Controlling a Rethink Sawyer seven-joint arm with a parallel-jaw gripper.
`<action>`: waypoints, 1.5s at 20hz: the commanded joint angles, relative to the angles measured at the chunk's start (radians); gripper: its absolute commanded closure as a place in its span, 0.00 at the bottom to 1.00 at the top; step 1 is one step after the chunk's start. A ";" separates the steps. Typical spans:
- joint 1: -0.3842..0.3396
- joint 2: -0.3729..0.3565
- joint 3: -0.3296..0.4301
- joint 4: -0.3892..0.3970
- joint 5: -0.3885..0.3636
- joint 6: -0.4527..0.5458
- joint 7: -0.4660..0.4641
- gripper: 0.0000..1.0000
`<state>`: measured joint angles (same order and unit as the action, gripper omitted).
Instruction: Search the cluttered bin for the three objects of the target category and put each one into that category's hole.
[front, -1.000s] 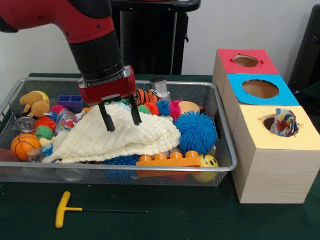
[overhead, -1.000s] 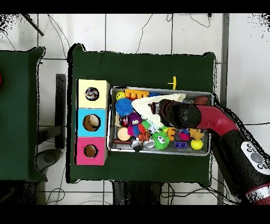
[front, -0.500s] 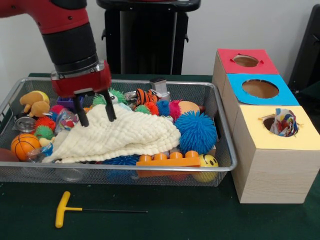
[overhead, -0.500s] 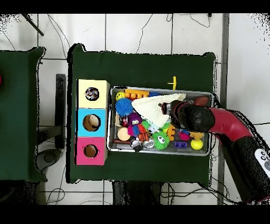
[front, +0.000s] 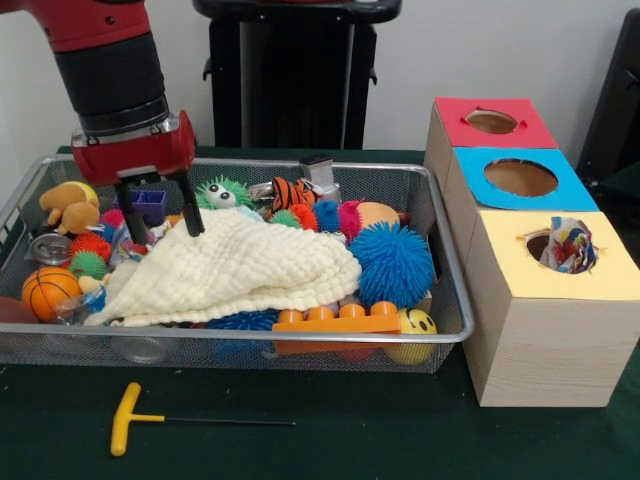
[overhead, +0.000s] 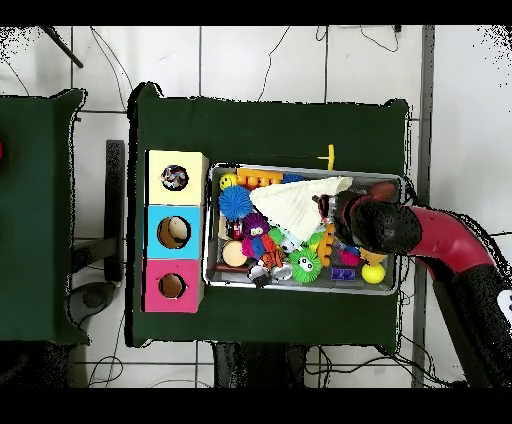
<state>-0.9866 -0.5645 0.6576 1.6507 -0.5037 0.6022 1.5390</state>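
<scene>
cloth (front: 235, 268) in bin (front: 440, 300), boxes (front: 530, 250) beside

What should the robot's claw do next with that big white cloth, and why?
Probably move on left and leave the cloth where it lies. The gripper hangs open right above its edge and is moving off left, though the cloth covers many toys in the bin, and lifting it would uncover them.

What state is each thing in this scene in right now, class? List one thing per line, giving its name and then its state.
gripper: open, empty, fingertips at the cloth's edge.
cream cloth: spread flat over toys in the bin.
wire bin: full of toys.
yellow box: hole holds a colourful object.
blue box: hole looks empty.
red box: hole looks empty.
yellow-handled tool: lying outside the bin.
</scene>
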 joint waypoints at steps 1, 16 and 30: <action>0.002 0.001 -0.021 0.050 -0.097 -0.050 -0.075 0.00; -0.054 -0.040 -0.051 0.071 -0.162 -0.033 -0.076 0.00; -0.058 0.023 -0.076 0.088 -0.206 -0.079 -0.032 0.00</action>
<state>-1.0443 -0.5940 0.6224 1.6600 -0.6385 0.5813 1.5390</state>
